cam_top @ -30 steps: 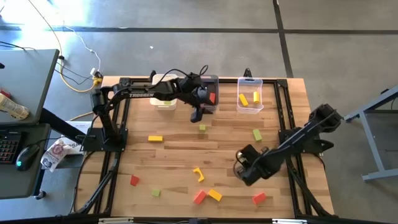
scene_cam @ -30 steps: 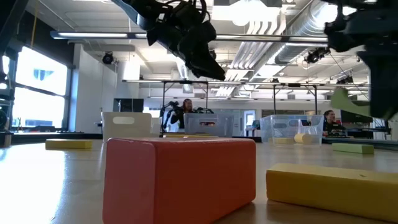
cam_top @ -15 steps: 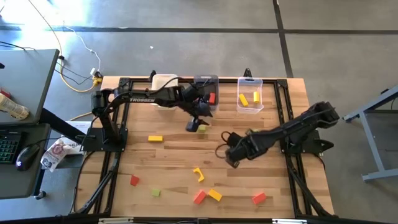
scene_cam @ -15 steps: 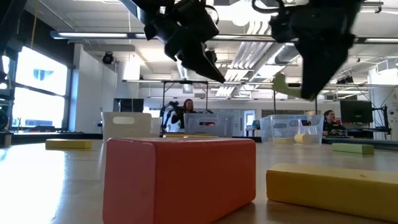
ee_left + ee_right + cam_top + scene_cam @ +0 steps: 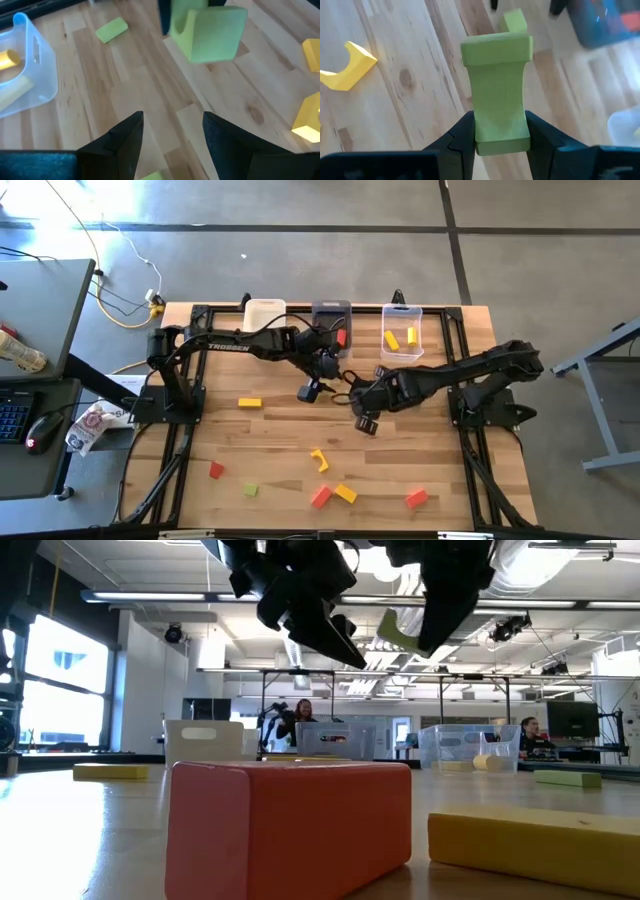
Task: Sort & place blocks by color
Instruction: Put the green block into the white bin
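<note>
I'm carrying a green block (image 5: 497,95) clamped upright in the right gripper (image 5: 495,137) over mid-table — the white bin (image 5: 264,309) lying beyond, back-left (left gripper (image 5: 167,130) gaping empty, nearer it).

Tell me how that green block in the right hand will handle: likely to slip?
The green block looks solid and arch-like, so probably stiff, with little roll. The right hand pinches only its lower end, so it might pivot. It looks small, likely light.

Light green block (image 5: 497,95); yellow angled block (image 5: 319,459).
</note>
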{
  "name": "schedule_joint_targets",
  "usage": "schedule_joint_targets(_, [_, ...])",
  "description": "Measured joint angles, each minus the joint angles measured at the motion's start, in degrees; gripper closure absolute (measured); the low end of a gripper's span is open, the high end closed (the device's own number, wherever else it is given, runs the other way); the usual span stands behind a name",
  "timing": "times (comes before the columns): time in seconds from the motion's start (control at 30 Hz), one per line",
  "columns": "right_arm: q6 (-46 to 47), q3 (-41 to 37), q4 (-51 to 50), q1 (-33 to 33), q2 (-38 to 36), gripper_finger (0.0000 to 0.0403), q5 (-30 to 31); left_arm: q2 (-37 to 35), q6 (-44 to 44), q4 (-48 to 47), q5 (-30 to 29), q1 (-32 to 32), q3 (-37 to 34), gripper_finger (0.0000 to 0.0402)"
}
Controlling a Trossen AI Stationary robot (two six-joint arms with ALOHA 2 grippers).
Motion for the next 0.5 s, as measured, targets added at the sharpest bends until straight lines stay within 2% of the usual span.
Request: schedule_joint_targets(0.5, [-6.2, 0.8, -0.3, -3.5, 0.0, 0.0293, -1.8, 0.0, -3.6, 5.5, 0.0, -2.1, 0.0, 0.0209])
